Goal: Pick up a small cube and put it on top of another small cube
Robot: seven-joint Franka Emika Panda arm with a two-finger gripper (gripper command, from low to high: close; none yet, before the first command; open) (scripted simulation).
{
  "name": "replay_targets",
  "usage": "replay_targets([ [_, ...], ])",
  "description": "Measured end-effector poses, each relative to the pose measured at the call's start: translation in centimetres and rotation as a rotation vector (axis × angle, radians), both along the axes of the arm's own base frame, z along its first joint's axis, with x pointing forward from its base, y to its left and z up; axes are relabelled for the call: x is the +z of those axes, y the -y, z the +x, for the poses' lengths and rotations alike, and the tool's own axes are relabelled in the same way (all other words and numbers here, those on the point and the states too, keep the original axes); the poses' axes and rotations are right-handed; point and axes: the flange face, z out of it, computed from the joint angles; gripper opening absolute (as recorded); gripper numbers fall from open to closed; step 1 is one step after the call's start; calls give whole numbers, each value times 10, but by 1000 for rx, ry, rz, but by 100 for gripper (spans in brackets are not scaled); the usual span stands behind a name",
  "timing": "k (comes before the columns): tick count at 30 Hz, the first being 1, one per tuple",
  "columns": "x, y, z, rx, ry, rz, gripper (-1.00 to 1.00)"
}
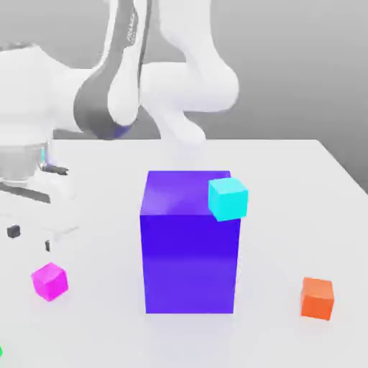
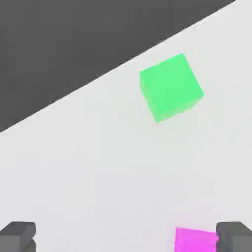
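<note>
The pink cube (image 1: 50,281) sits on the bench (image 1: 273,215) at the lower left of the exterior view. Just above it hangs the pincer (image 1: 30,239), released, its fingers spread well apart and clear of the cube. In the hand view, a green cube (image 2: 170,87) rests near the bench's edge. Right of the pink cube in the exterior view stands the blue block (image 1: 190,251), centre frame, with the cyan cube (image 1: 228,199) overlapping its upper right corner. The orange cube (image 1: 317,298) lies at the lower right.
</note>
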Motion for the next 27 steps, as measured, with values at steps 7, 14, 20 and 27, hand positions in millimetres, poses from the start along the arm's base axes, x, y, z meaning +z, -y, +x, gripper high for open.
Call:
replay_targets([
  [7, -89, 9, -29, -41, -74, 10, 0],
  [14, -105, 8, -30, -43, -74, 13, -100],
  [20, -55, 9, -29, -42, -74, 12, -100],
  [27, -26, 39, 24, -184, -77, 19, -100],
])
